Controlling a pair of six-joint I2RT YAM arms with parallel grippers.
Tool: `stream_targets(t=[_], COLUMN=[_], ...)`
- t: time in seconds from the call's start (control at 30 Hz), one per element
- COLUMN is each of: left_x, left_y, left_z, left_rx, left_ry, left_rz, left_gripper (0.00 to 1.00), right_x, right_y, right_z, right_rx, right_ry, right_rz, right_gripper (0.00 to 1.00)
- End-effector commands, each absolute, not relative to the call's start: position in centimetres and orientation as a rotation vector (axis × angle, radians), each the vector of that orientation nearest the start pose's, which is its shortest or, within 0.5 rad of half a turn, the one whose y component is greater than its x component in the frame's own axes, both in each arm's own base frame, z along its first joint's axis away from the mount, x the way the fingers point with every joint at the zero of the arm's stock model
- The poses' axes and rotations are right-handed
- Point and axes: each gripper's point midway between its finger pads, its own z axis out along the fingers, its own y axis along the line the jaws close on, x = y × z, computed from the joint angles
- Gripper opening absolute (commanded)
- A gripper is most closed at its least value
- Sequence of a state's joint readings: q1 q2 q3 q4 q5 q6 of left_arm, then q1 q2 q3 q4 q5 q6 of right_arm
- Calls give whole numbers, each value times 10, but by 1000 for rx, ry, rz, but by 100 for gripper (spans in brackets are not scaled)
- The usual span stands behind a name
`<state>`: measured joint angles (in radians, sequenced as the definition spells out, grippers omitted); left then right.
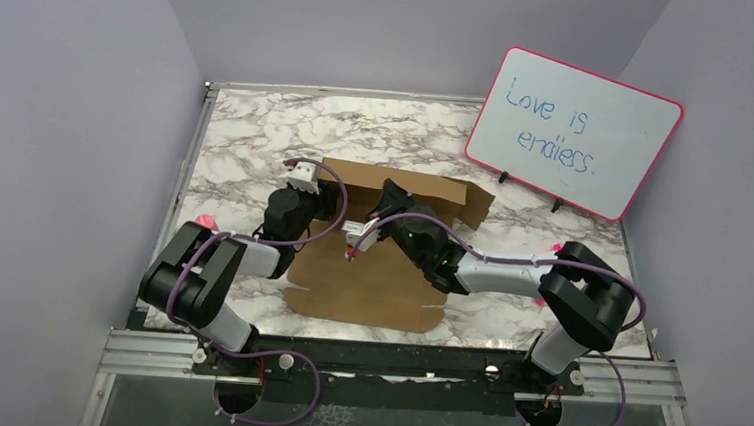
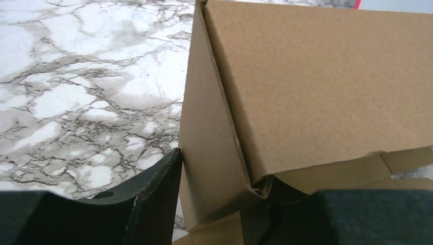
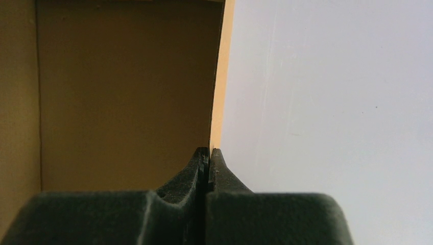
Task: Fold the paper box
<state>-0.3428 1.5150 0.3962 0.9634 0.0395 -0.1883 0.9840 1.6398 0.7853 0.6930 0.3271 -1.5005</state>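
Left pincer [image 2: 240, 178] half-open astride side wall of plain brown cardboard paper box [image 1: 368, 283], mid marble counter [image 1: 259, 125]. Right pincer [image 3: 208, 153] closed, tips pinching a panel edge. Risk: tips slip off, wall springs flat or creases.

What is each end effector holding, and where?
Right end effector: shut on the paper box, pinching the edge of a raised panel. Left end effector: jaws apart astride a side wall, no clamp visible.
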Motion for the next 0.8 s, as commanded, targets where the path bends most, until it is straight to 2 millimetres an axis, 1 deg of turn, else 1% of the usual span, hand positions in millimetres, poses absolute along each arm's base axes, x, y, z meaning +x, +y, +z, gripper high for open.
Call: stream_targets(t=[0.0, 0.1, 0.23, 0.37, 0.43, 0.53, 0.77], left_x=[390, 394, 398, 400, 399, 400, 402], left_y=[-135, -130, -124, -123, -125, -123, -120], left_z=[116, 115, 119, 120, 121, 120, 120], left_rx=[33, -2, -75, -133, -150, -184, -271], left_ry=[1645, 1637, 1613, 1591, 1574, 1563, 1537], left_rz=[-348, -318, -292, -281, -272, -229, -172], left_gripper=[42, 37, 30, 26, 21, 15, 10], right_x=[318, 317, 317, 317, 318, 316, 315], right_y=[348, 347, 345, 345, 346, 346, 345], right_z=[128, 127, 127, 127, 126, 125, 128], right_rx=[-1792, -1793, -1792, -1793, -1792, -1794, -1788], right_ry=[811, 816, 823, 826, 827, 828, 830], right_rz=[-534, -531, -532, -531, -531, -527, -519], right_gripper=[1, 1, 1, 1, 1, 1, 1])
